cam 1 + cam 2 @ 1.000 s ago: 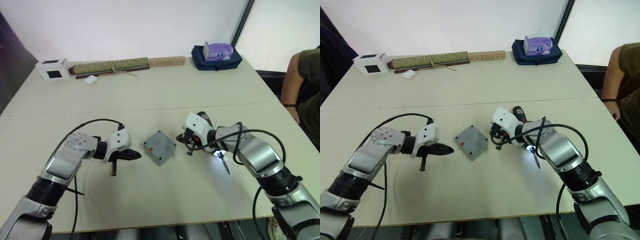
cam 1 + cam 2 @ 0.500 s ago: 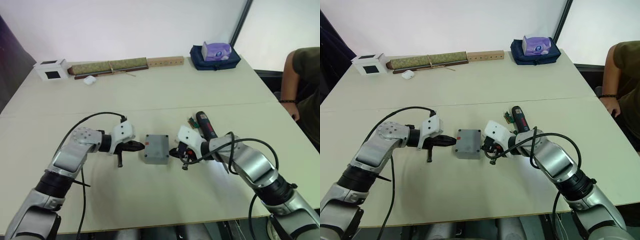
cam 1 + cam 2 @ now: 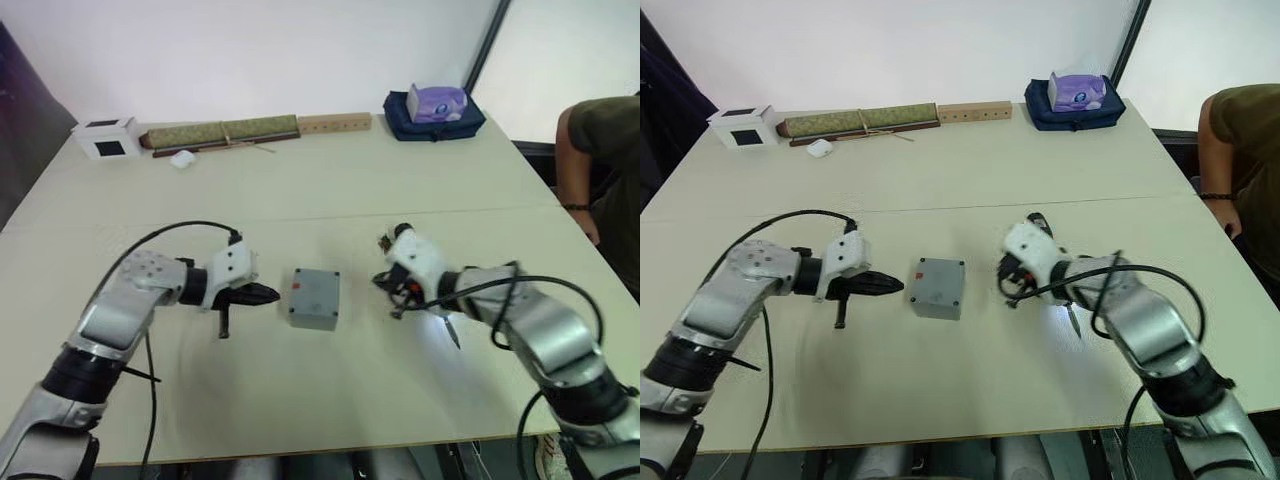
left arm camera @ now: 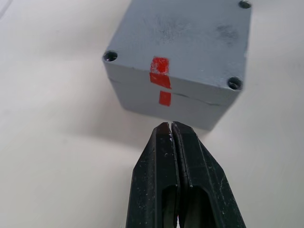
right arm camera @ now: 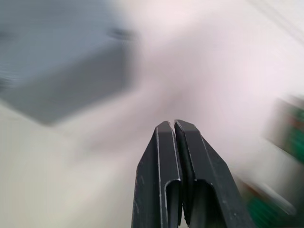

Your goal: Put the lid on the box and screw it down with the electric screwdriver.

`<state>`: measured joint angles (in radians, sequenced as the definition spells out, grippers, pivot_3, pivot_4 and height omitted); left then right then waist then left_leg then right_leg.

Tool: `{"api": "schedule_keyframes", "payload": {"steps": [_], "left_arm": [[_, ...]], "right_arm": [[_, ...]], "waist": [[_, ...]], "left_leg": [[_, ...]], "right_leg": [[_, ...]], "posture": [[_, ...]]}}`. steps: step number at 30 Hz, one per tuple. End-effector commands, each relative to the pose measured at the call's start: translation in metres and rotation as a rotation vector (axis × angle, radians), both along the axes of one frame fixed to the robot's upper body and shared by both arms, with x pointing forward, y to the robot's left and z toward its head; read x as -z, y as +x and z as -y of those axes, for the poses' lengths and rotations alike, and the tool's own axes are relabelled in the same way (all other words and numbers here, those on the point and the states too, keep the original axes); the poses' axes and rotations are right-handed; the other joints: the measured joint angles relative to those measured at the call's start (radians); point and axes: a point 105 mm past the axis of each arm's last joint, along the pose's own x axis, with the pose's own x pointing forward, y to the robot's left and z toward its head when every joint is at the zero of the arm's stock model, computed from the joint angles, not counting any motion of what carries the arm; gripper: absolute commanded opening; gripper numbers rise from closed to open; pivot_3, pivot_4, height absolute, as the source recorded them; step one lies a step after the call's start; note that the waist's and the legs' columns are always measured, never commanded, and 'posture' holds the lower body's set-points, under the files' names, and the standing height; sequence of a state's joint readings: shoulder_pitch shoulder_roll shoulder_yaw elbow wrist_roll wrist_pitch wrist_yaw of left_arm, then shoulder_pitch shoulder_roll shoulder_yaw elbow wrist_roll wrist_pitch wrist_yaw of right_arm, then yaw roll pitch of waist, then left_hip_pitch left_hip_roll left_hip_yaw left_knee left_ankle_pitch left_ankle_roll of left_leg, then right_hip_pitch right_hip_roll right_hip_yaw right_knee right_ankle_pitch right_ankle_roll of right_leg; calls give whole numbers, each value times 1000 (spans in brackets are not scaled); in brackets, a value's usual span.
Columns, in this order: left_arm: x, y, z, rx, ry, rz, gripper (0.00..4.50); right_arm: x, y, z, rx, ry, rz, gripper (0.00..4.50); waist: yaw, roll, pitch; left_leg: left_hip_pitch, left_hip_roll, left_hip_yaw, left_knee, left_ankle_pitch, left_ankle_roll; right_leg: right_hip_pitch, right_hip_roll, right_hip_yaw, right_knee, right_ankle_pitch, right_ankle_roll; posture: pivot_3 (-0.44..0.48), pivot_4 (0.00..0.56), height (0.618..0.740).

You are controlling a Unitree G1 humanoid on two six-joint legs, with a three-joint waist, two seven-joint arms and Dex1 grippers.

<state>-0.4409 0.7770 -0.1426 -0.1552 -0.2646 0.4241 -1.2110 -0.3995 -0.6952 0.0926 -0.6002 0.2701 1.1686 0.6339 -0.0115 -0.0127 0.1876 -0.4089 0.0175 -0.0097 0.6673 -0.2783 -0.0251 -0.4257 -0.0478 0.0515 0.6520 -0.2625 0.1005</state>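
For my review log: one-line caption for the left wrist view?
Shut left gripper points at lidded grey cast-metal box, red marks aligned.

The middle of the table (image 3: 330, 190) is taken up by the box (image 3: 315, 298) with the lid (image 4: 183, 42) seated on it. Bare tabletop is left on every side of it: a narrow gap to the left gripper (image 3: 268, 293), pressed closed just left of it, and a wider gap to the right gripper (image 3: 383, 284), also closed. The electric screwdriver (image 3: 447, 327) lies further right. The far edge is lined by a white box (image 3: 105, 138), a long roll (image 3: 220, 131), a wooden block (image 3: 335, 122) and a blue bag (image 3: 433, 110). A person (image 3: 600, 160) is seated at the right edge.
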Motion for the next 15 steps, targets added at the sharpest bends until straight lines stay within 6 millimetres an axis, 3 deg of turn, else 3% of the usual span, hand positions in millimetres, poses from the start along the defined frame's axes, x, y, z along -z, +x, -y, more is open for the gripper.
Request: {"api": "schedule_keyframes", "payload": {"steps": [1, 10, 13, 15], "left_arm": [[-22, -4, 8, 28, -46, 59, 0], [-36, 2, 25, 68, -89, 111, 0], [-37, 4, 27, 72, -91, 116, 0], [-38, 4, 29, 73, -94, 119, 0]], "right_arm": [[-12, -10, 2, 40, 32, 30, 62], [4, -6, 20, 203, 30, -7, 62], [9, -5, 27, 233, 10, -27, 877], [11, -3, 32, 255, -3, -29, 1727]], "waist": [[-2, 0, 0], [-2, 0, 0], [-3, 0, 0], [-7, 0, 0]], "left_leg": [[0, 0, 0, 0, 0, 0], [1, 0, 0, 0, 0, 0], [1, 0, 0, 1, 0, 0], [1, 0, 0, 1, 0, 0]], "right_leg": [[0, 0, 0, 0, 0, 0], [0, 1, 0, 1, 0, 0], [0, 0, 1, 1, 0, 0], [0, 1, 1, 1, 0, 0]], "posture": [[0, 150, 740], [0, 150, 740], [0, 150, 740], [0, 150, 740]]}}
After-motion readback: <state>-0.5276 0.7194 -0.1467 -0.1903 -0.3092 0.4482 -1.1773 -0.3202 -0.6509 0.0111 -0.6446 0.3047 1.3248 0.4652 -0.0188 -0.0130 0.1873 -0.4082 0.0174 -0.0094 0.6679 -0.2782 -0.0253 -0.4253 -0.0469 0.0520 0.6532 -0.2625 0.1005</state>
